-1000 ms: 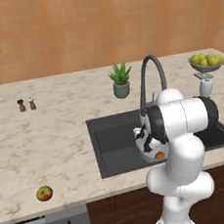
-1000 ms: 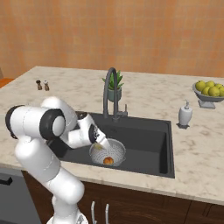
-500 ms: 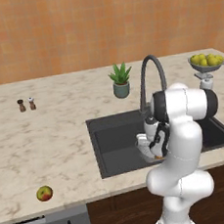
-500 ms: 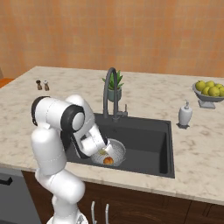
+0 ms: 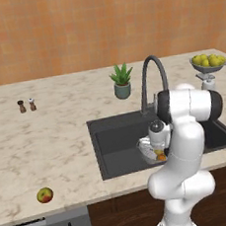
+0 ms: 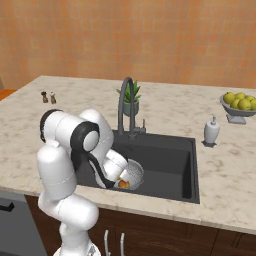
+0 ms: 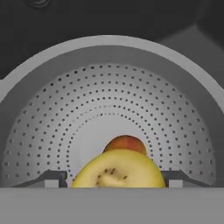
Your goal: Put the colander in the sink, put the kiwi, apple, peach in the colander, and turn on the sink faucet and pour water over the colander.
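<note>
The silvery colander [image 7: 52,109] stands in the dark sink [image 5: 113,140] near its front wall, also seen as colander [image 6: 135,172]. My gripper [image 7: 116,178] reaches down into it. The yellow-green kiwi [image 7: 119,170] lies between my fingertips [image 7: 57,177], which flank its two sides; whether they still press on it is unclear. Just behind the kiwi, the orange peach [image 7: 126,143] rests on the colander's floor and shows as peach [image 6: 123,184]. The red and green apple [image 5: 44,195] sits on the counter near the front left edge. The faucet [image 5: 150,76] arches over the sink's back.
A potted plant [image 5: 122,81] stands behind the sink. A grey stemmed bowl of yellow-green fruits [image 5: 208,62] and a soap dispenser [image 6: 211,131] are at the right. Two small shakers [image 5: 26,105] stand at the far left. My own arm [image 5: 186,126] looms over the sink's front.
My arm's elbow has swung across above the sink's front edge while the hand has stayed low in the colander. The fruits on the counter have not moved.
</note>
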Motion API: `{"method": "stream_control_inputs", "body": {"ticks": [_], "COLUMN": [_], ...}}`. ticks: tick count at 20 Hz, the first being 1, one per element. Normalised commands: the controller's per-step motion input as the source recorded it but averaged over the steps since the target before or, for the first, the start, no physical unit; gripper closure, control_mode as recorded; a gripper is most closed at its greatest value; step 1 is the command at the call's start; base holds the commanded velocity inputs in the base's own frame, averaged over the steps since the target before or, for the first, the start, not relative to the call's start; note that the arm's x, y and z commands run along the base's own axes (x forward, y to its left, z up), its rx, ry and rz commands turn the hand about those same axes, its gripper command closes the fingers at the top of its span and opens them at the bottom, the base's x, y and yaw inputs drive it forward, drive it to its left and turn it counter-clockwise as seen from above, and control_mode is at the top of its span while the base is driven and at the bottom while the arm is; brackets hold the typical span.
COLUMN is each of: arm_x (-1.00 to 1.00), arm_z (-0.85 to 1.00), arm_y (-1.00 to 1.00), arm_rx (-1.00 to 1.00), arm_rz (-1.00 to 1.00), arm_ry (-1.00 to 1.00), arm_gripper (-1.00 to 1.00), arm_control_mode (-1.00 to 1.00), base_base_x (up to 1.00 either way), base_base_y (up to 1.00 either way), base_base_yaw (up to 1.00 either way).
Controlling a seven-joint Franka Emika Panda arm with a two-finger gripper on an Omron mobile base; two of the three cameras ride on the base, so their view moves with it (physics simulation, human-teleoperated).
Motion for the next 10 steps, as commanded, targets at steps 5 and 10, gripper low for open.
{"method": "stream_control_inputs", "body": {"ticks": [5,10], "arm_x": [0.00,0.11], "arm_z": [0.79,0.99], "arm_y": [0.28,0.26], "arm_rx": [0.00,0.01], "arm_rz": [0.00,0.04], "arm_ry": [0.00,0.00], "arm_gripper": [-1.00,-1.00], "arm_control_mode": [-1.00,-1.00], "base_base_x": [0.00,0.00], "base_base_y": [0.00,0.00], "base_base_yaw": [0.00,0.00]}}
